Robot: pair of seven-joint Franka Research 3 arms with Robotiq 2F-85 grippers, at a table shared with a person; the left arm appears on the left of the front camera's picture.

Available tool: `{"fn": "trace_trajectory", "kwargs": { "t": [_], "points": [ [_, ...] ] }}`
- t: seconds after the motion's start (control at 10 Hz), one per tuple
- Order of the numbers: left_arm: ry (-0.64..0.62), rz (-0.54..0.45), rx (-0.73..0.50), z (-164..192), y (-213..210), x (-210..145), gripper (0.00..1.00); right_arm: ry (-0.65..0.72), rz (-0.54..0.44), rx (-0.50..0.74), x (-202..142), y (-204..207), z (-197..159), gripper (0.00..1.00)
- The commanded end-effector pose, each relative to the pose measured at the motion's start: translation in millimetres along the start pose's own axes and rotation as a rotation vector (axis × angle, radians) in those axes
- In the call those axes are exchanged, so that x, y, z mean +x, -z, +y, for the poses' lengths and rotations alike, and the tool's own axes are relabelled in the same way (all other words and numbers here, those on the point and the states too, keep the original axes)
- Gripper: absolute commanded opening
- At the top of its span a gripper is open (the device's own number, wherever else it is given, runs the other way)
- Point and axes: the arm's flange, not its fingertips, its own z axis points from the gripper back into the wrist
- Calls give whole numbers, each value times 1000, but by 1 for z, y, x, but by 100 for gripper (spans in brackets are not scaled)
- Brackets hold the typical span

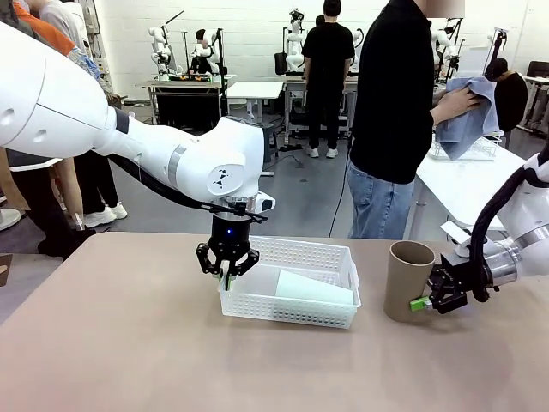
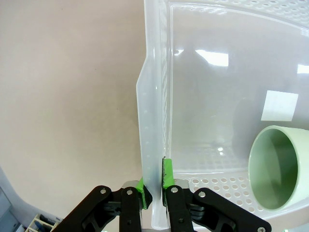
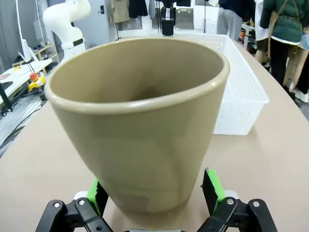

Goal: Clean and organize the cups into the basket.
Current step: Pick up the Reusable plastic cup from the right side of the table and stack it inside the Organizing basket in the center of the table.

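Pinching the left wall of the basket [image 1: 296,250] near its front corner, my left hand [image 1: 226,280] is clamped shut on the mesh rim, one pad inside and one outside, at lower centre of the front frame. The mint cup [image 1: 314,290] lies on its side in the basket, mouth toward that hand. Right of the basket and apart from it, a tan cup [image 1: 408,280] stands upright on the bench [image 1: 129,343]. My right hand [image 1: 426,301] is spread wide around its lower part, with a sliver of gap at one pad. Bare bench fills the foreground.
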Motion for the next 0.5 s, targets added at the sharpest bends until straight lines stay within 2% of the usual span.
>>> {"fn": "trace_trajectory", "kwargs": {
  "t": [0.0, 0.1, 0.2, 0.3, 0.4],
  "points": [
    [4, 1, 4, 1, 1, 0, 0, 24, -19, 15, 2, 7, -9, 100],
    [4, 1, 4, 1, 1, 0, 0, 22, -26, 34, 2, 8, -9, 100],
    [4, 1, 4, 1, 1, 0, 0, -1, -26, 43, 1, 6, -7, 41],
    [4, 1, 4, 1, 1, 0, 0, -7, -29, 46, 1, 4, -6, 40],
    [4, 1, 4, 1, 1, 0, 0, -7, -37, 38, 1, 2, -5, 0]
  ]
}}
